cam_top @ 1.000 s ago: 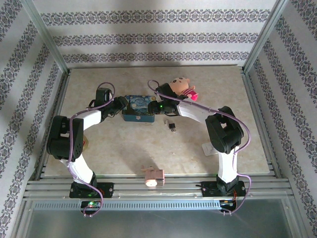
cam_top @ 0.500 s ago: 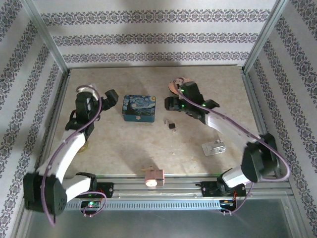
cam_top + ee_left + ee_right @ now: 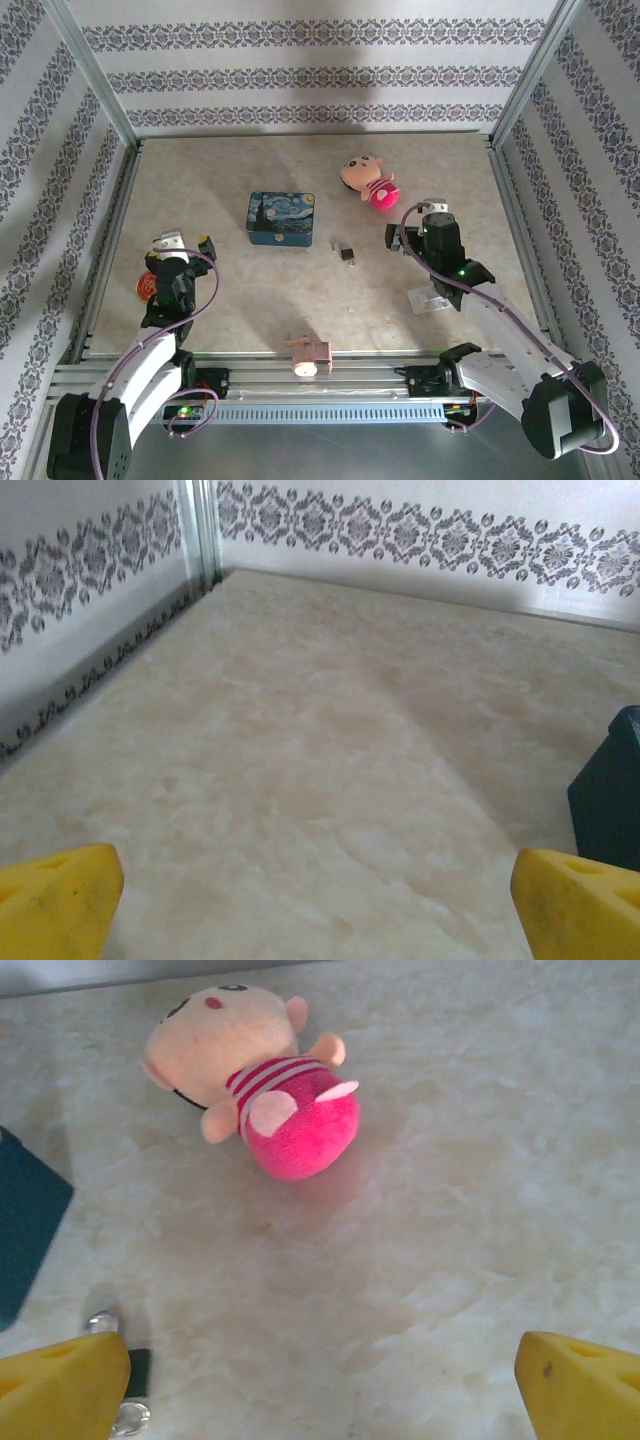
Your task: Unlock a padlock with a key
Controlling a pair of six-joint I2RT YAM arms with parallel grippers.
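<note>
Left claw [image 3: 318, 908], right claw [image 3: 320, 1385] spread wide; padlock [image 3: 346, 251] on table [image 3: 250, 295].

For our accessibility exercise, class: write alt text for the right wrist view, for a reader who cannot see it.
A pink plush doll lies on a pale marbled table, beyond the open right pincer, whose yellow tips fill the bottom corners. A small dark padlock peeks out by one tip; a corner of a dark tin shows at the left edge.

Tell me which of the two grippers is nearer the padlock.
The right gripper: the padlock lies below and to the left of its raised fingertips, while the left gripper sits far off, beyond the blue tin.
</note>
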